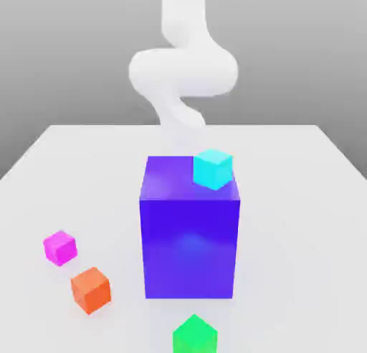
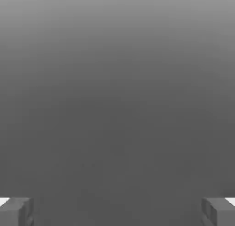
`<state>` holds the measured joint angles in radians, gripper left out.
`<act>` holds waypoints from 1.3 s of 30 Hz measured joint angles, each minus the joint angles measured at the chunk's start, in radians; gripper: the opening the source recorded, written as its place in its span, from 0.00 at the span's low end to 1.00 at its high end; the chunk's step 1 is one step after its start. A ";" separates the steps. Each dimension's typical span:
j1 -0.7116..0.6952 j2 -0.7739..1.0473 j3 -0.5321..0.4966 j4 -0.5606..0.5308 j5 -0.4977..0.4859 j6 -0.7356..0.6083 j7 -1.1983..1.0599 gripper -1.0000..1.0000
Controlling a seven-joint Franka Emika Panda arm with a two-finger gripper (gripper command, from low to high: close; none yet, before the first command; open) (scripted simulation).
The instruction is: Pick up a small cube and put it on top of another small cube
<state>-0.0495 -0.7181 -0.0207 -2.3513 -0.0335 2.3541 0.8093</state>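
Exterior view: small magenta-pink cube (image 1: 59, 247) sits on the white tabletop (image 1: 301, 201), toward the view's left and back from the front edge. Just beside it, nearer the camera, an orange cube (image 1: 91, 289); a green cube (image 1: 194, 336) at the front centre. A tall blue block (image 1: 190, 233) stands mid-table with a cyan cube (image 1: 213, 168) on its top, at the back corner on the view's right. The arm (image 1: 183, 68) rises behind the block, far from the pink cube, which lies forward of it and off to the view's left.

Hand view: pincer (image 2: 117, 212) released, its two fingertips (image 2: 16, 211) spread wide apart with nothing between them, over plain grey ground. None of the cubes appear here; the exterior view alone gives their layout.

Judgement: the reach must come forward past the block and down. A cube has no long axis, so closing across two flat faces should do.
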 joint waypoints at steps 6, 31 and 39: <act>-0.131 0.222 -0.080 -0.134 -0.076 0.145 0.016 0.50; -0.582 1.007 -0.074 -0.410 0.309 0.692 -0.361 0.00; -0.527 0.893 -0.153 -0.436 0.203 0.602 -0.279 0.00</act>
<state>-0.5769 0.1747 -0.1740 -2.7872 0.1692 2.9565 0.5300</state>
